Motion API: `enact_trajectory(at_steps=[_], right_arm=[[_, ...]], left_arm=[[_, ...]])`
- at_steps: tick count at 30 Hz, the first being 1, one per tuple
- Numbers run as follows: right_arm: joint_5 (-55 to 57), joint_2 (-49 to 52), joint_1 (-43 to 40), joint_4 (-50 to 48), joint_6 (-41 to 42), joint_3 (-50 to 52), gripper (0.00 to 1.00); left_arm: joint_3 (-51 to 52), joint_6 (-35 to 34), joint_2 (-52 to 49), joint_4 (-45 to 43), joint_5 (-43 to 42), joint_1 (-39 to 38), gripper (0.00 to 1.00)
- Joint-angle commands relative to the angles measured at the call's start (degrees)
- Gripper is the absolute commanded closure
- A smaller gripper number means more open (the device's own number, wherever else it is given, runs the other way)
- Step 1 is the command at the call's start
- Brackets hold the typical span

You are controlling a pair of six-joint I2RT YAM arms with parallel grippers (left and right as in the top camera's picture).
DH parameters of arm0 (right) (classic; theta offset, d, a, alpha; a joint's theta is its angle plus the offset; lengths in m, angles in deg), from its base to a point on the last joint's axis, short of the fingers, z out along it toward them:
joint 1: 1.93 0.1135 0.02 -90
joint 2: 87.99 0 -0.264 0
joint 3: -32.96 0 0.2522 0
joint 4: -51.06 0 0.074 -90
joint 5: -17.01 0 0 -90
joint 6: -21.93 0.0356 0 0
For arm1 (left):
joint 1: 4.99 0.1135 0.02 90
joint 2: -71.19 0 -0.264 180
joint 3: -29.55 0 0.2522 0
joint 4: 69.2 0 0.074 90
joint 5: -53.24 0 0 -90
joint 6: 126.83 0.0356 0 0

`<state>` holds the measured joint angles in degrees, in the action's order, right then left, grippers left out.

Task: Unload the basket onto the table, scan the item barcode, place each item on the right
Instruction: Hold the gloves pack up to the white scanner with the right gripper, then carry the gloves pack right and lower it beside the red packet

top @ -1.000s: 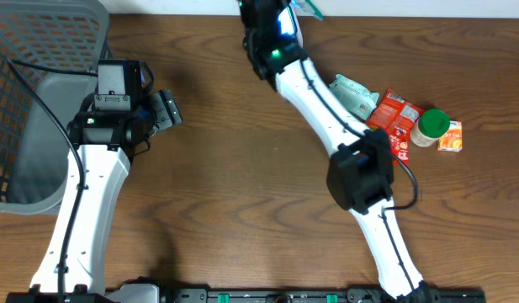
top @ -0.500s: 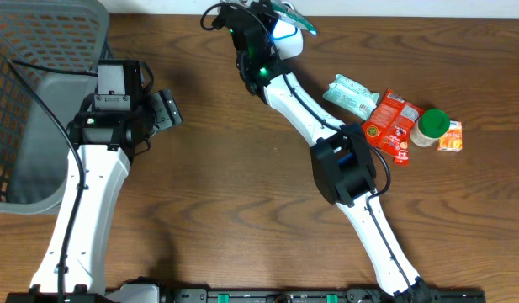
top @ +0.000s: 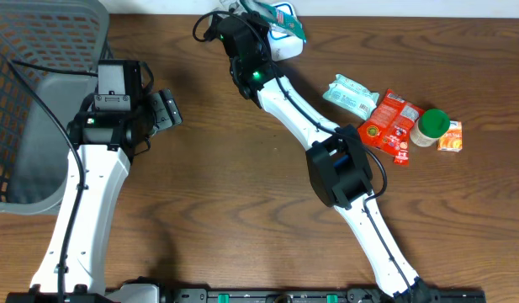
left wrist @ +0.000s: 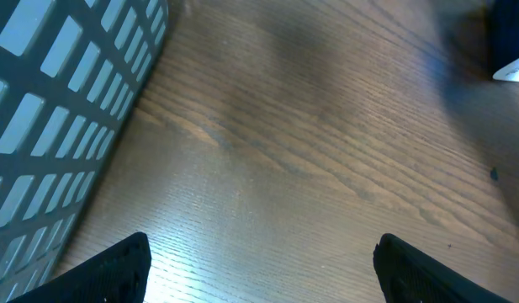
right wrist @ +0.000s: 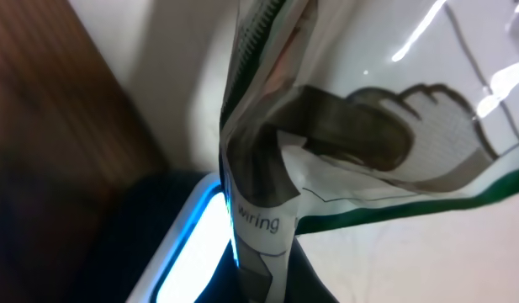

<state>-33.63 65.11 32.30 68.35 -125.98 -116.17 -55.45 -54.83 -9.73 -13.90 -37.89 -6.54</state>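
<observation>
Since a second ago the right arm has swung left along the far edge of the worktop [top: 225, 210]. The right gripper [top: 269, 13], clamped tight on the packet [top: 288, 17], holds it over the scanner [top: 288, 49] there. The left gripper [left wrist: 263, 269] has not moved, its jaws wide apart beside the grey lattice basket [top: 40, 50]. The packet is glossy, crinkled film, white with green trim. The scanner is smooth white plastic with a blue glow.
</observation>
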Motion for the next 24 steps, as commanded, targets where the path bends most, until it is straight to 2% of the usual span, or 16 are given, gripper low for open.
enact_trajectory(at_steps=[1, 15, 21, 24], right_arm=[[-0.7, -0.1, 0.2, 1.1, 7.3, -0.7, 0.99], [-0.7, -0.1, -0.3, 1.8, 12.3, -0.7, 0.99], [-1.0, -1.8, -1.8, 1.3, 20.6, -0.7, 0.99], [-1.1, -3.9, -2.6, 2.1, 21.5, -0.7, 0.99]], left_arm=[[-0.6, 0.1, 0.0, 0.0, 0.5, 0.3, 0.14], [-0.6, 0.2, 0.0, 0.0, 0.5, 0.3, 0.14], [-0.6, 0.2, 0.0, 0.0, 0.5, 0.3, 0.14], [-0.6, 0.1, 0.0, 0.0, 0.5, 0.3, 0.14]])
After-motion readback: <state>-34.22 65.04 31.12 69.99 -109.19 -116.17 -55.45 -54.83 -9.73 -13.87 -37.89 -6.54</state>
